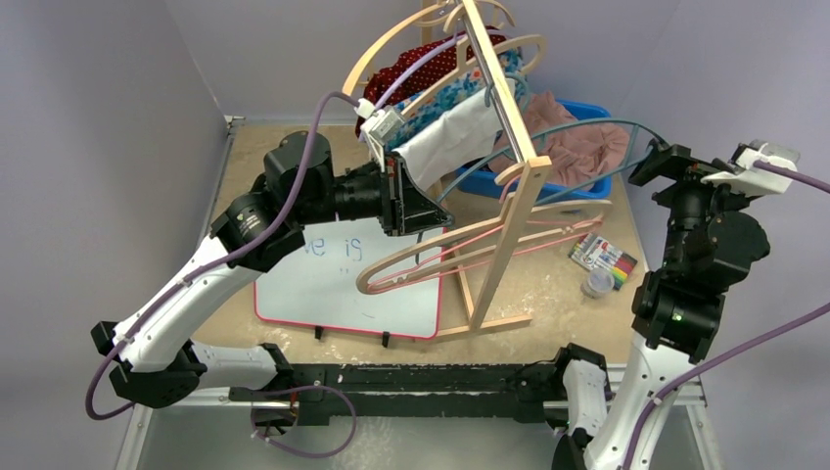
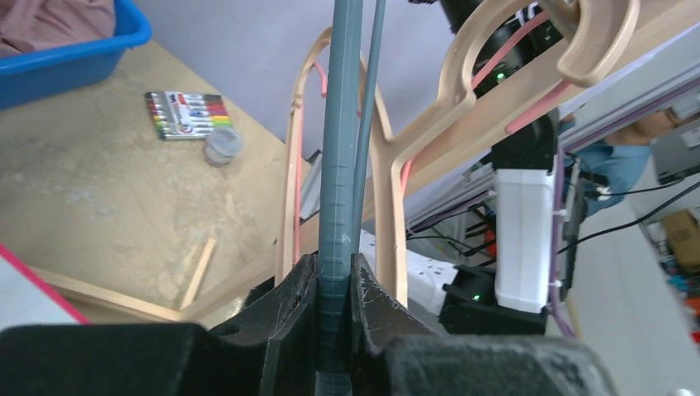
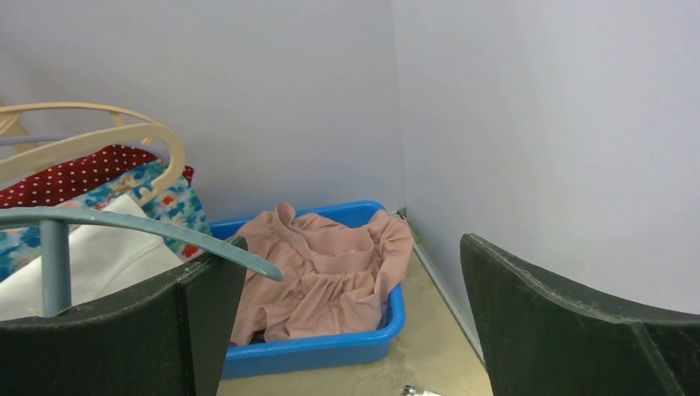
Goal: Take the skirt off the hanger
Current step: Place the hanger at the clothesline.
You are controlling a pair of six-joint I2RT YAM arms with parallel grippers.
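Note:
The pink skirt [image 1: 577, 147] lies crumpled in the blue bin [image 1: 592, 188] at the back right, off the hanger; it also shows in the right wrist view [image 3: 322, 272]. My left gripper [image 1: 416, 211] is shut on the bar of the bare grey-blue hanger [image 1: 587, 122] and steadies it as it hangs from the wooden rack. In the left wrist view the bar [image 2: 340, 165] runs straight up between the closed fingers [image 2: 334, 289]. My right gripper [image 1: 656, 162] is open and empty by the hanger's far end [image 3: 165, 231], above and in front of the bin [image 3: 330, 351].
A wooden rack [image 1: 509, 196] stands mid-table with wooden hangers bearing red polka-dot [image 1: 421, 59], floral and white [image 1: 450, 137] garments. Pink hangers [image 1: 460, 257] hang low on it. A whiteboard [image 1: 343, 284], a marker pack [image 1: 602, 257] and a small jar [image 1: 597, 284] lie on the table.

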